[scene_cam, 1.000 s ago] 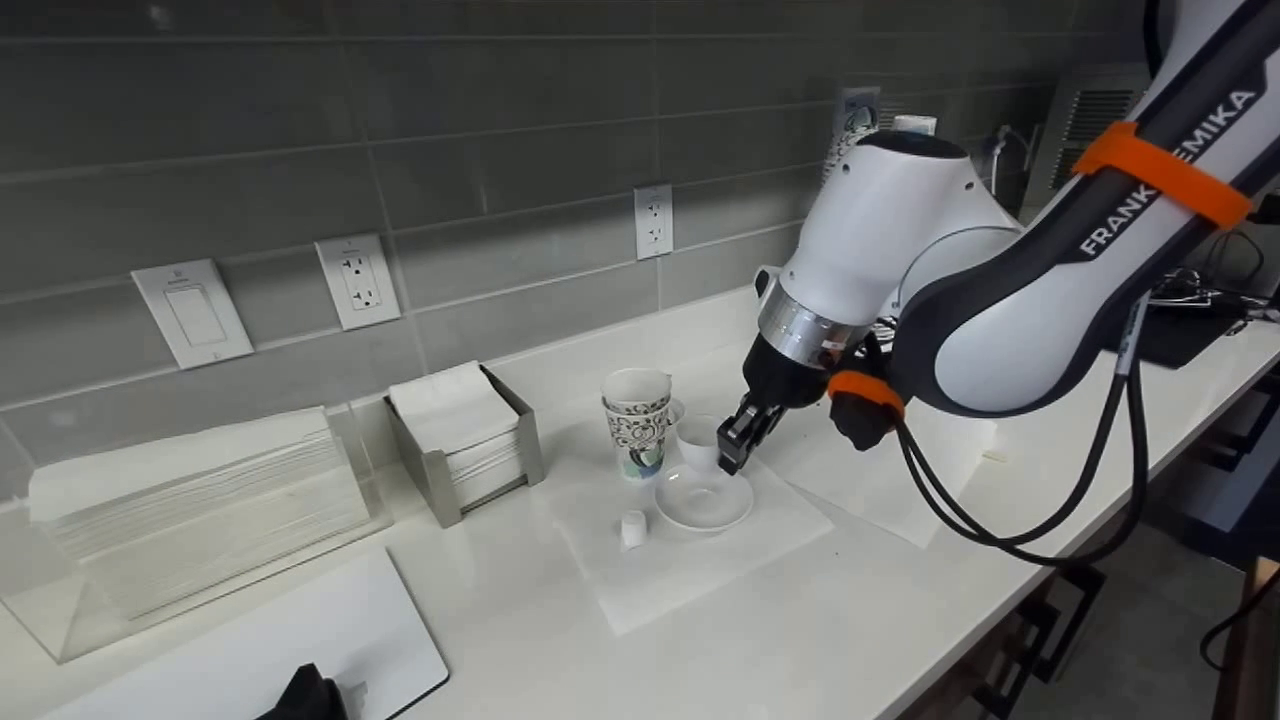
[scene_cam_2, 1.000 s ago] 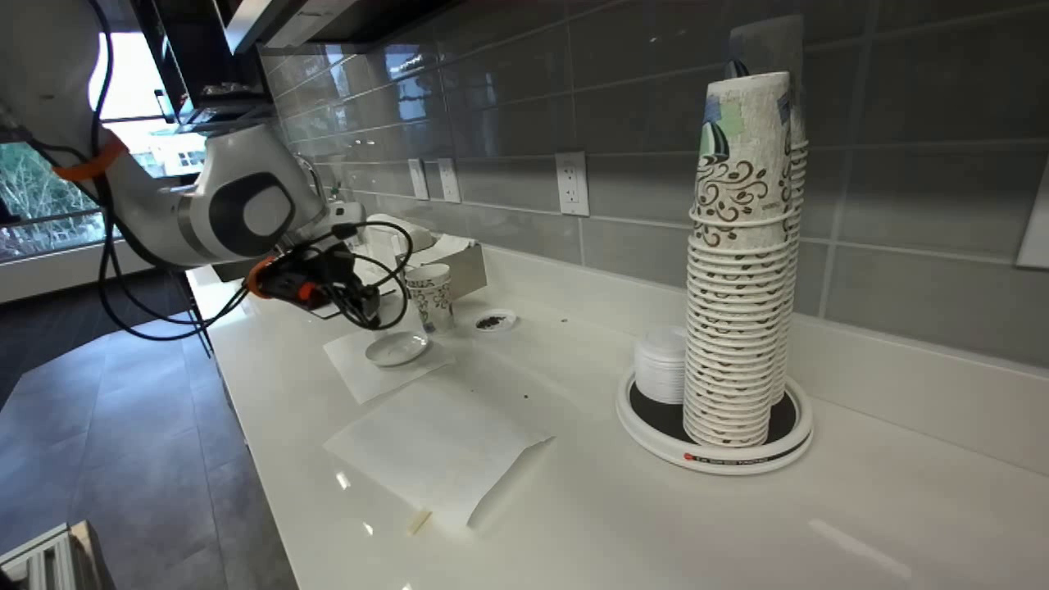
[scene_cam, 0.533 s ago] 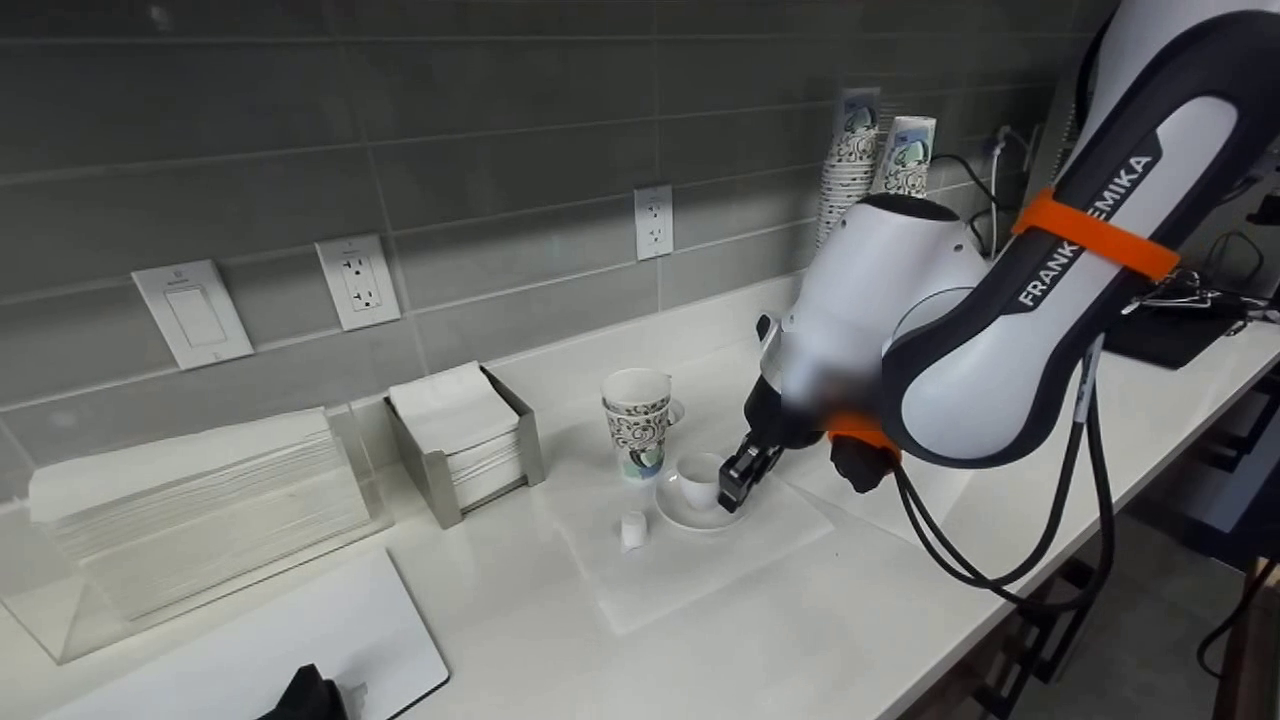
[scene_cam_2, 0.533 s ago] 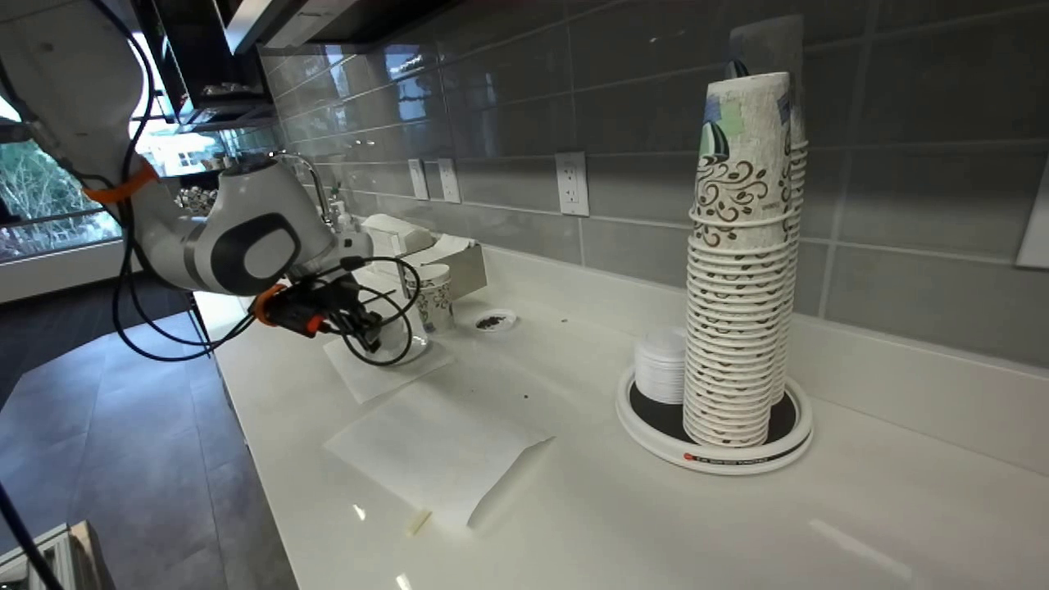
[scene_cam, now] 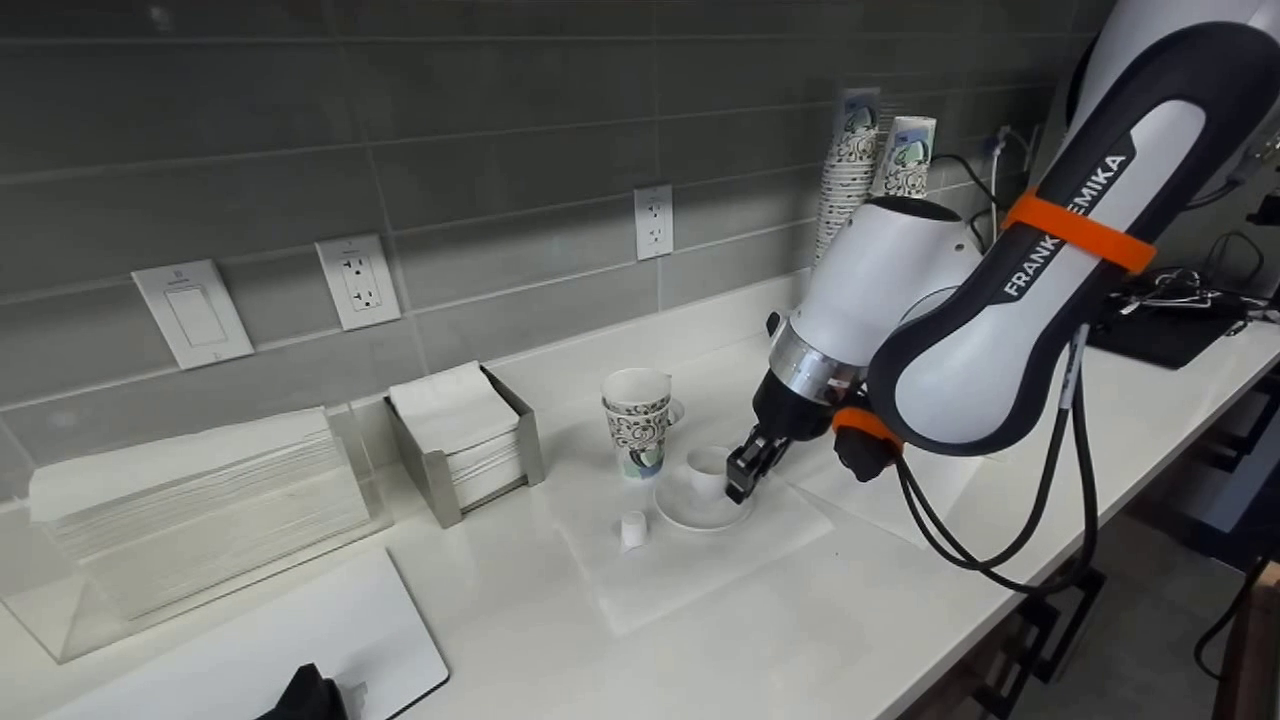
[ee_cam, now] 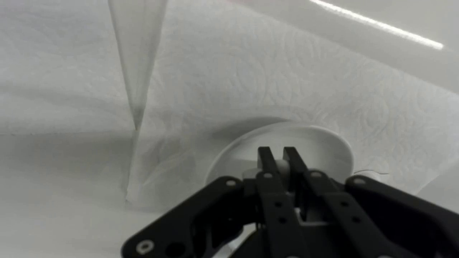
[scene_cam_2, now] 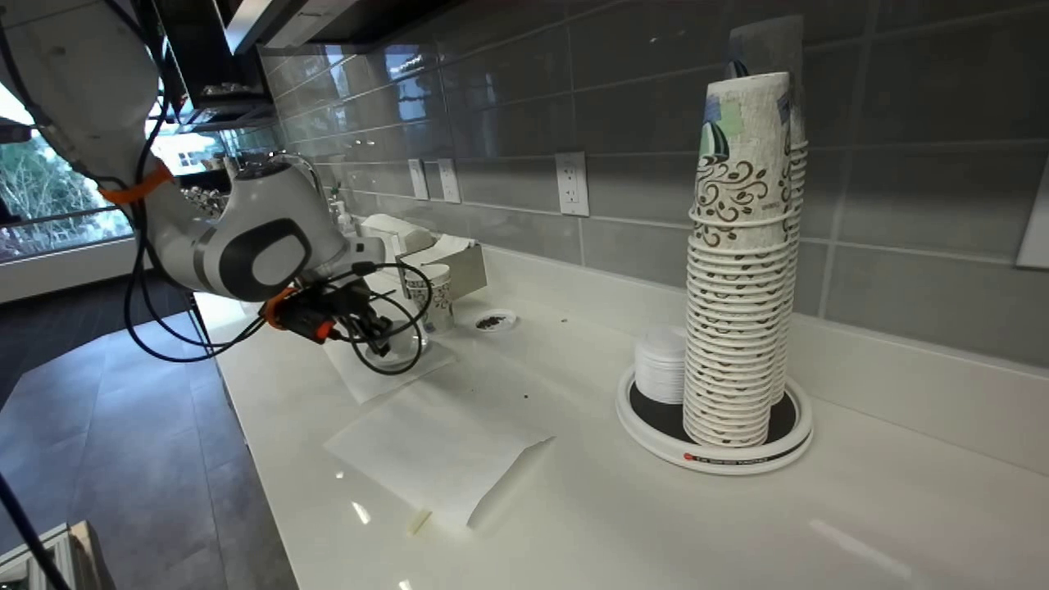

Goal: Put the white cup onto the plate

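White cup (scene_cam: 705, 480) pinched between narrowed fingers (ee_cam: 265, 161), the gripper (scene_cam: 740, 485) slants over the plate (scene_cam: 688, 515), which lies on a paper sheet (scene_cam: 660, 595); from where I stand, I cannot tell whether cup and plate touch. Patterned paper cups (scene_cam: 637, 430) stand near the napkins (scene_cam: 456, 408).

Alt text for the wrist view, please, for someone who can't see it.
A black pincer at the bottom apparently grips a mostly hidden white cup over the plate; whether cup and plate touch is unclear. Embossed paper lies underneath, another sheet at left.
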You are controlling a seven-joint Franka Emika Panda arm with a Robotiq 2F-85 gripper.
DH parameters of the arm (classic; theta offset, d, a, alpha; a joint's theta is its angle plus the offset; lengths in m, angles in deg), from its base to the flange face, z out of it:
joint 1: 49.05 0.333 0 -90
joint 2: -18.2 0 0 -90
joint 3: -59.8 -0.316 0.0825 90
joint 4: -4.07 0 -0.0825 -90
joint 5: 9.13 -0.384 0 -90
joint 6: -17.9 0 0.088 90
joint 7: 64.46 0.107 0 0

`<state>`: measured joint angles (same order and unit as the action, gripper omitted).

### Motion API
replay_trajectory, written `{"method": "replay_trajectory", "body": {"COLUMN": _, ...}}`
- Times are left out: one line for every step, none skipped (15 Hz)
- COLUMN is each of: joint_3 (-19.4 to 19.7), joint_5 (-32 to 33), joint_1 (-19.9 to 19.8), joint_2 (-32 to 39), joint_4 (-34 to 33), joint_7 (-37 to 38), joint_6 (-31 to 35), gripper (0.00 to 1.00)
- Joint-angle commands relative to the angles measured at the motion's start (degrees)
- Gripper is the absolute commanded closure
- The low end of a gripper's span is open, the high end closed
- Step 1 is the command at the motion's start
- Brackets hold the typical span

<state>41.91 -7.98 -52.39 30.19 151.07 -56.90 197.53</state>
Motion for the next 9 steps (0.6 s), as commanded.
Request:
{"method": "replay_trajectory", "body": {"joint_3": -4.48, "joint_5": -1.47, "joint_1": -4.53, "joint_2": 1.68, "joint_4": -0.38, "joint_7": -2.34, "joint_6": 1.92, "gripper": 0.97}}
{"method": "replay_trajectory", "body": {"joint_3": -5.20, "joint_5": -1.20, "joint_1": -5.43, "joint_2": 1.90, "joint_4": -0.42, "joint_7": -2.40, "joint_6": 2.02, "gripper": 0.97}}
{"method": "replay_trajectory", "body": {"joint_3": -6.21, "joint_5": -1.11, "joint_1": -6.49, "joint_2": 2.16, "joint_4": -0.51, "joint_7": -2.59, "joint_6": 2.03, "gripper": 0.97}}
{"method": "replay_trajectory", "body": {"joint_3": -7.16, "joint_5": -1.02, "joint_1": -7.50, "joint_2": 2.40, "joint_4": -0.59, "joint_7": -2.80, "joint_6": 2.10, "gripper": 0.97}}
{"method": "replay_trajectory", "body": {"joint_3": -7.83, "joint_5": -0.84, "joint_1": -8.31, "joint_2": 2.50, "joint_4": -0.63, "joint_7": -2.90, "joint_6": 2.15, "gripper": 0.97}}
{"method": "replay_trajectory", "body": {"joint_3": -8.66, "joint_5": -0.76, "joint_1": -9.24, "joint_2": 2.64, "joint_4": -0.67, "joint_7": -3.08, "joint_6": 2.19, "gripper": 0.97}}
{"method": "replay_trajectory", "body": {"joint_3": -9.40, "joint_5": -0.69, "joint_1": -10.06, "joint_2": 2.77, "joint_4": -0.69, "joint_7": -3.17, "joint_6": 2.34, "gripper": 0.97}}
{"method": "replay_trajectory", "body": {"joint_3": -10.05, "joint_5": -0.58, "joint_1": -10.80, "joint_2": 2.90, "joint_4": -0.77, "joint_7": -3.29, "joint_6": 2.28, "gripper": 0.97}}
{"method": "replay_trajectory", "body": {"joint_3": -10.84, "joint_5": -0.54, "joint_1": -11.64, "joint_2": 3.12, "joint_4": -0.90, "joint_7": -3.43, "joint_6": 2.17, "gripper": 0.97}}
